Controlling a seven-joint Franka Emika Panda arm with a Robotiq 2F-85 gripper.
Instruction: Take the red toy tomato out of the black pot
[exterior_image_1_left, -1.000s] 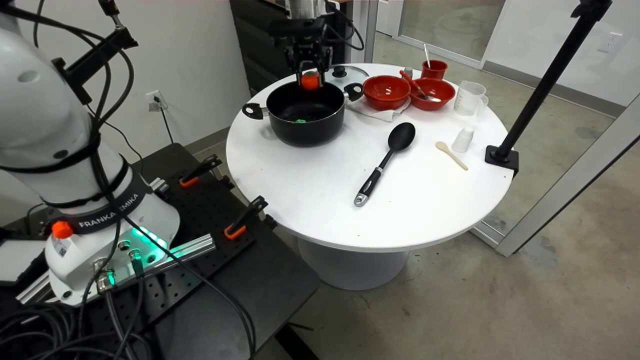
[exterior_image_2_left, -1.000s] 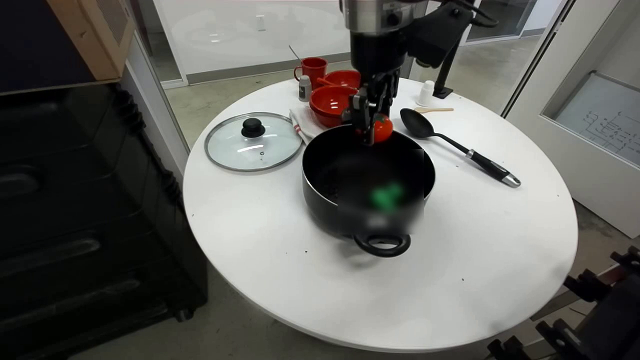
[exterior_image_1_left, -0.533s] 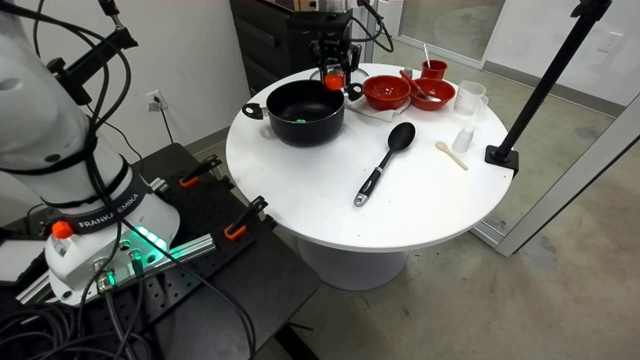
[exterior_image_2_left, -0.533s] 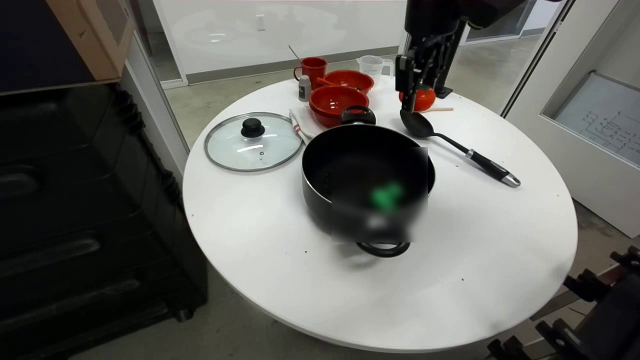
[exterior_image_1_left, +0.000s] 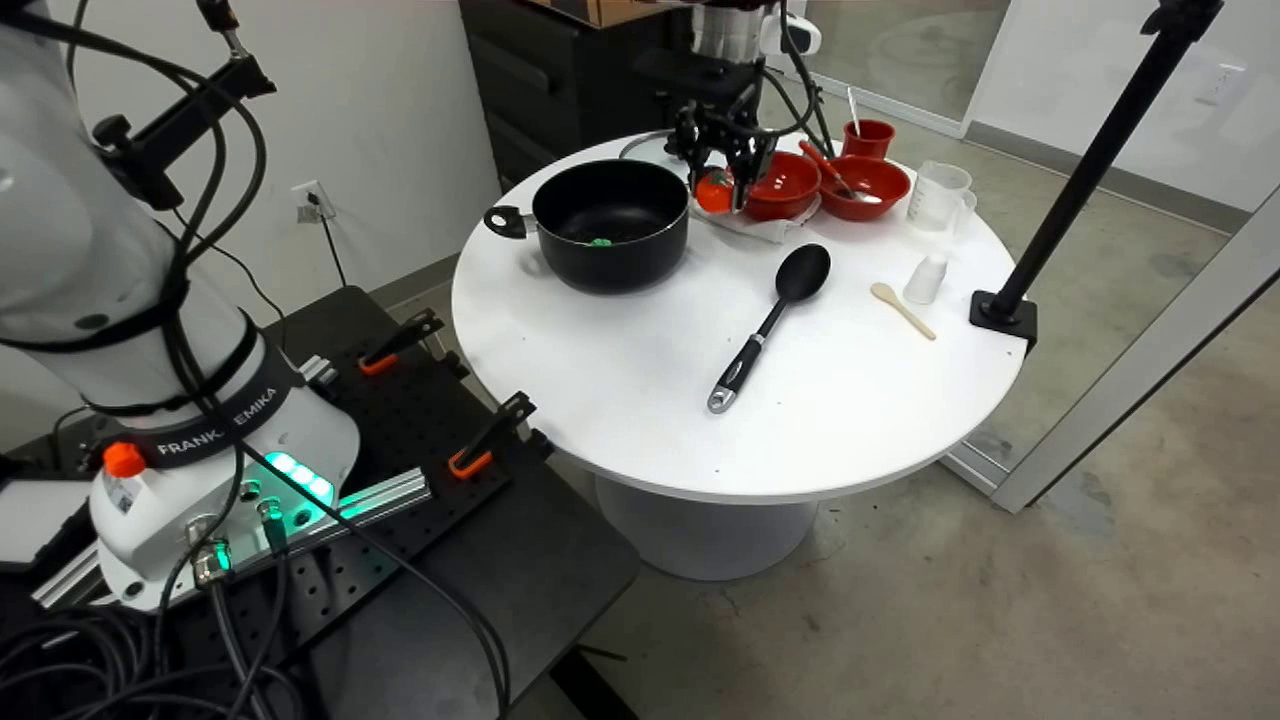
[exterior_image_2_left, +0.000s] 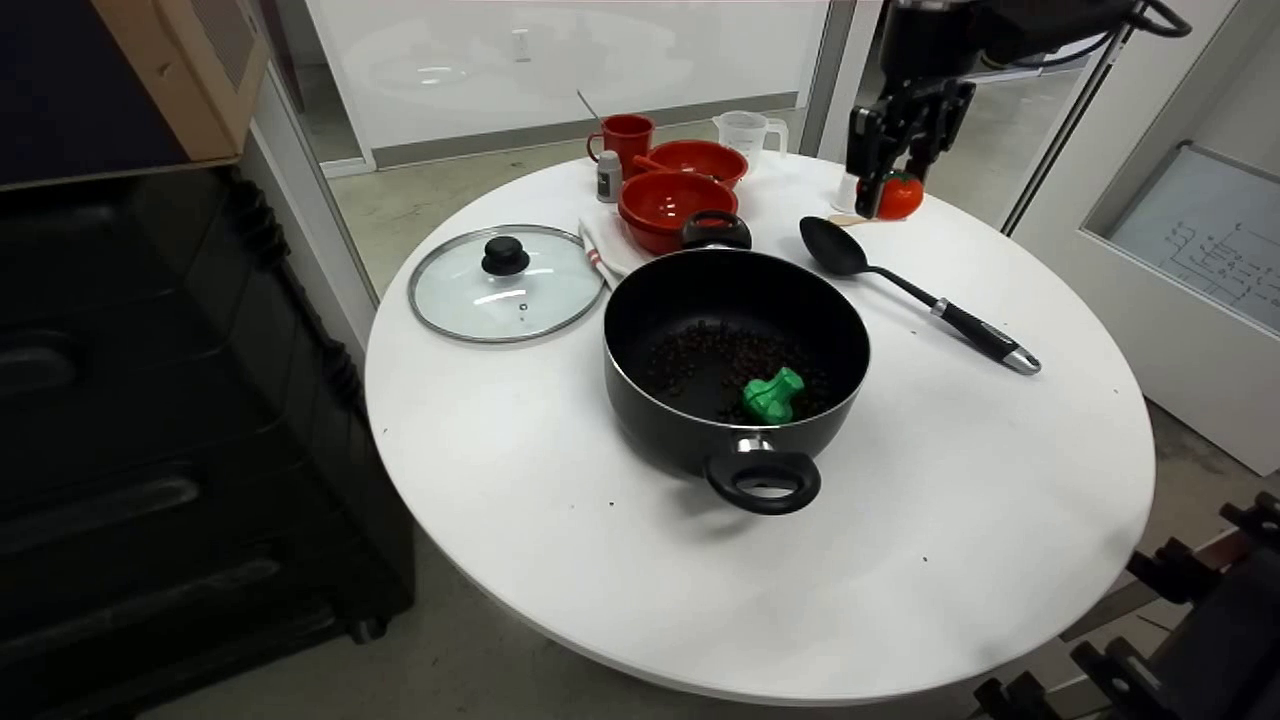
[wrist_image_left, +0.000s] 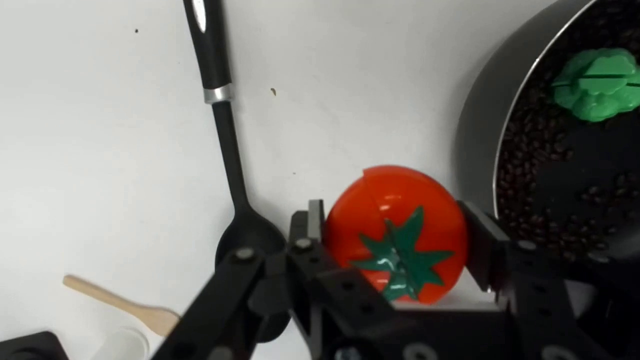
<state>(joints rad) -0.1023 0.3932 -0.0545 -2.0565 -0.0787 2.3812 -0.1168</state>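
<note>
Above a round white table (exterior_image_1_left: 600, 380), the gripper (wrist_image_left: 393, 233) was clamped on the red tomato (wrist_image_left: 400, 210), held up outside the black pot (exterior_image_1_left: 610, 260). Grey concrete floor (exterior_image_1_left: 1000, 610) and white wall (exterior_image_1_left: 380, 110) showed around. A whiteboard (exterior_image_2_left: 1200, 220) bore unreadable marks; the robot arm (exterior_image_1_left: 90, 235) carried 2 words, "FRANK" and "EMIKA", partly hidden.
</note>
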